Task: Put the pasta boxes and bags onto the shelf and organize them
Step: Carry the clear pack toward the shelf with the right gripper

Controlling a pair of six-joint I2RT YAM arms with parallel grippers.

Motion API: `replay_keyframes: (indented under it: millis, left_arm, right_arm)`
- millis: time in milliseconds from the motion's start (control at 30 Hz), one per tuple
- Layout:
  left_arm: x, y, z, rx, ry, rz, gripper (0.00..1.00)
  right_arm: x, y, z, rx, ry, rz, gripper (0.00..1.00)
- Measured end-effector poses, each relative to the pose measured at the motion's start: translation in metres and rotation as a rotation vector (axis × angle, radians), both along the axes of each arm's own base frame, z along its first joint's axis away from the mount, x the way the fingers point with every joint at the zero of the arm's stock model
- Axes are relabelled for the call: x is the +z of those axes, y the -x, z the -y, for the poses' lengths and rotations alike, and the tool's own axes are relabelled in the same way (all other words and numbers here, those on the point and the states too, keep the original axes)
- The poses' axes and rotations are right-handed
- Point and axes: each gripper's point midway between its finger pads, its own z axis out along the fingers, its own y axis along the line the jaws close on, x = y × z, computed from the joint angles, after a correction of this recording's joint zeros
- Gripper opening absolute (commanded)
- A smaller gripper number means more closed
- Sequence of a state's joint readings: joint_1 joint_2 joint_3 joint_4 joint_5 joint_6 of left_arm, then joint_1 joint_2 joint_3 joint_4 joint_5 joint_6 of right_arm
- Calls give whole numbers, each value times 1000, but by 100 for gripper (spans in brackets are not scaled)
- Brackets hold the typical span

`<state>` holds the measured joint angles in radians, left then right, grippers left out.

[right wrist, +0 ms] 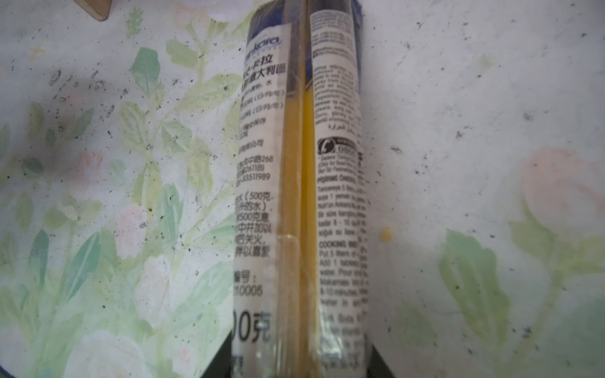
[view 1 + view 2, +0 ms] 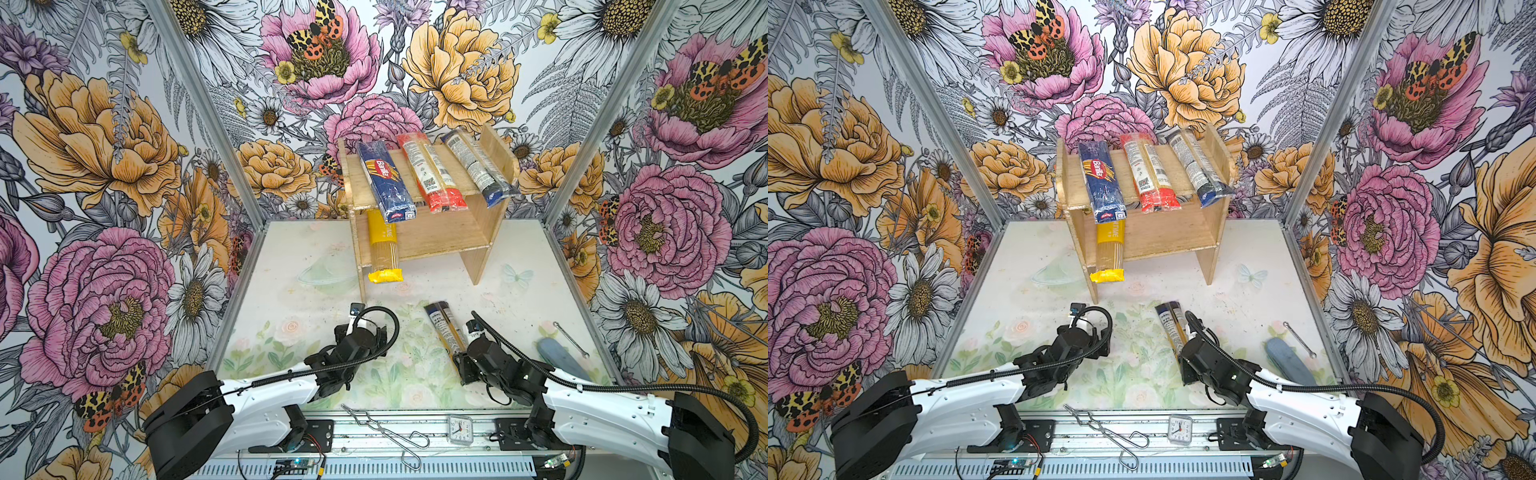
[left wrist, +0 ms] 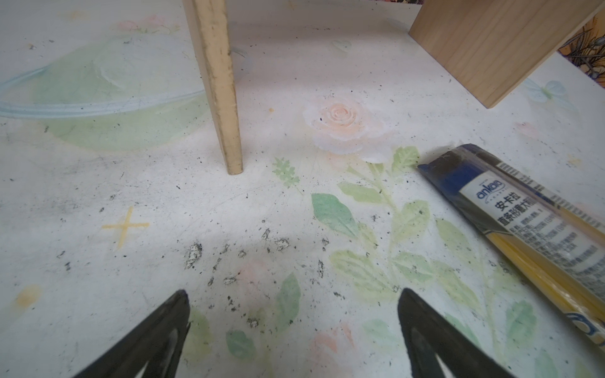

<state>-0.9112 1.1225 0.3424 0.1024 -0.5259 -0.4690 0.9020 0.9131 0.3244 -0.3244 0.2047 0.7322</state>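
The pale wood shelf (image 2: 428, 245) (image 2: 1158, 239) stands at the back. On its upper board lie a dark blue Barilla box (image 2: 384, 180), a red-ended clear bag (image 2: 430, 174) and a clear bag with dark ends (image 2: 478, 166). A yellow bag (image 2: 382, 249) lies on the lower board and overhangs the front. One more clear bag with dark blue ends (image 2: 444, 328) (image 3: 523, 229) (image 1: 301, 163) lies on the table. My right gripper (image 1: 299, 347) (image 2: 465, 357) is shut on its near end. My left gripper (image 3: 293, 294) (image 2: 361, 332) hangs open and empty near the shelf's left leg (image 3: 222, 98).
Metal tongs (image 2: 382, 428) and a small clock (image 2: 460, 430) lie on the front rail. A blue-grey oblong object (image 2: 561, 357) and a wrench (image 2: 571, 338) sit at the table's right. Flowered walls enclose three sides.
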Motion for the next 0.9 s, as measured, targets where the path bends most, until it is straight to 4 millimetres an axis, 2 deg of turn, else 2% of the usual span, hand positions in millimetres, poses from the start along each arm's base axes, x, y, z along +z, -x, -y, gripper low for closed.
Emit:
replay_keyframes:
  millis: [333,900]
  left_arm:
    - [1,-1,1,0,4,3,99]
    - [-2,-1,1,0,-5,-4,99]
  right_arm:
    - [5,2,3,13,13,1,0]
    - [46,2,6,27,-16,53,0]
